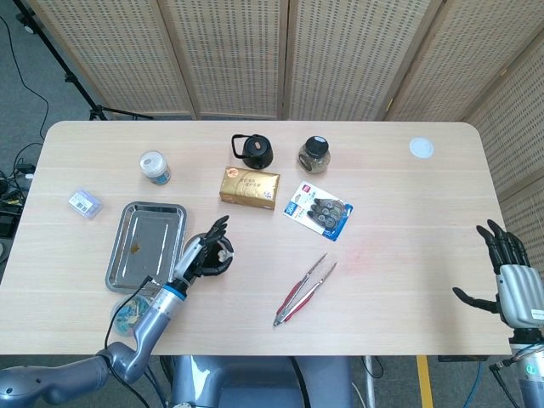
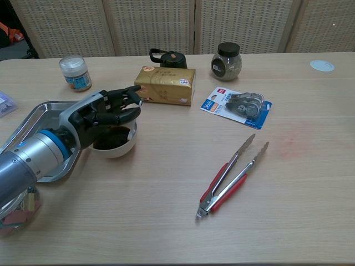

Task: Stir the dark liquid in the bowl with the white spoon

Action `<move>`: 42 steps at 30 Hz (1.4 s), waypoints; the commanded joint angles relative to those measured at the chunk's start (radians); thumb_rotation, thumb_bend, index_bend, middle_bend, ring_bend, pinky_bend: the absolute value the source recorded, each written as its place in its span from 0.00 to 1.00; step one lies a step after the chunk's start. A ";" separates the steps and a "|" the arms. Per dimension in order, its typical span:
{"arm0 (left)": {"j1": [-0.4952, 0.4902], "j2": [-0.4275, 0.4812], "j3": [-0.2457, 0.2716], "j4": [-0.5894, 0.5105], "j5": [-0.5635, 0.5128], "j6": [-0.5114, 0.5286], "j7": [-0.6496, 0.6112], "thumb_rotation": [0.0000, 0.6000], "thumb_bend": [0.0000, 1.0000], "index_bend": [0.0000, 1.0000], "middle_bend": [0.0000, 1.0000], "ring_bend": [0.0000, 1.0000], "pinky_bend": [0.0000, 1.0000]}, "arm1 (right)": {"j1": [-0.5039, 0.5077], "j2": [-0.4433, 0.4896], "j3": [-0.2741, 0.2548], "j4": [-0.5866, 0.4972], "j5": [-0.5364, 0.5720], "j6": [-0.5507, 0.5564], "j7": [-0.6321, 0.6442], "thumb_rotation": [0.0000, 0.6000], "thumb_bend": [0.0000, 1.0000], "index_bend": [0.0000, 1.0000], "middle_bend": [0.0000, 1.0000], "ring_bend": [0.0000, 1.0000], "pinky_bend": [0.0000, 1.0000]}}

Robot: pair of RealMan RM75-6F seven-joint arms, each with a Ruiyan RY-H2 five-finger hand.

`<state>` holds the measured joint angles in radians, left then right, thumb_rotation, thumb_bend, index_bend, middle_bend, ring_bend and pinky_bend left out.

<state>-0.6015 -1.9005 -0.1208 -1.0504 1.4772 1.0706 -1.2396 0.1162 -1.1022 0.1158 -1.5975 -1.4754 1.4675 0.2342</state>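
Head view: left hand (image 1: 206, 252) sits over the small white bowl of dark liquid (image 1: 214, 260), just right of the rectangular steel tray (image 1: 146, 244); the white spoon is hidden, so its grasp cannot be told. Right hand (image 1: 508, 276) is at the table's right edge, fingers spread, holding nothing.

Chest view: left hand (image 2: 105, 112) covers most of the bowl (image 2: 117, 147); red-handled metal tongs (image 2: 231, 175) lie well apart.

Robot lab or test room, perforated folding screens (image 1: 280, 55), tripod leg (image 1: 64, 72), floor cables (image 1: 13, 178), wooden table (image 1: 408, 255)
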 commanded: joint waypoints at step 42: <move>-0.015 -0.020 -0.012 0.042 -0.002 0.002 0.007 1.00 0.47 0.69 0.00 0.00 0.00 | 0.004 -0.009 -0.004 0.006 0.001 -0.008 -0.011 1.00 0.00 0.00 0.00 0.00 0.00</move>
<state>-0.6181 -1.9197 -0.1389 -1.0040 1.4702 1.0688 -1.2357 0.1199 -1.1111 0.1122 -1.5913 -1.4744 1.4595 0.2232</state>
